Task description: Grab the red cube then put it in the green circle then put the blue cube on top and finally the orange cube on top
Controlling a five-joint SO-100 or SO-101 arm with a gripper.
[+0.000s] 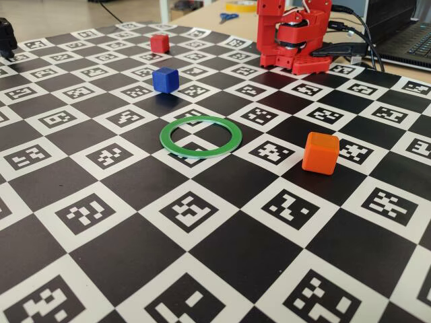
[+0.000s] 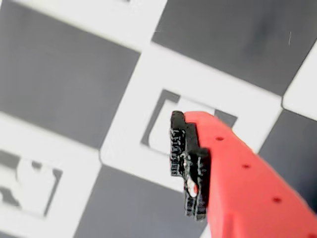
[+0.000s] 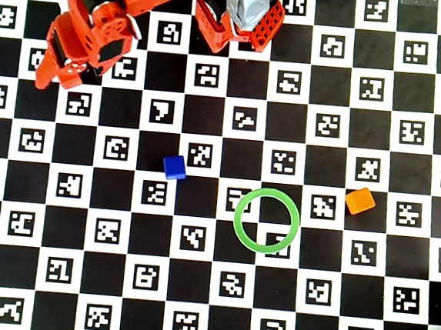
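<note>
The red cube (image 1: 159,43) sits at the back of the checkered board. The blue cube (image 1: 165,79) stands just in front of it, also in the overhead view (image 3: 175,166). The green circle (image 1: 201,136) lies flat mid-board with nothing inside it, also seen from overhead (image 3: 267,220). The orange cube (image 1: 320,153) stands right of the ring, also seen from overhead (image 3: 360,200). My red arm (image 1: 293,37) is stretched out over the back of the board. In the wrist view my gripper (image 2: 187,166) looks shut and empty over a white square. The overhead view shows no red cube apart from the arm (image 3: 101,23).
The board of black squares and marker tiles (image 1: 202,269) covers the table. Blue scissors (image 1: 228,17) and dark cables (image 1: 357,37) lie behind the arm on the wooden table.
</note>
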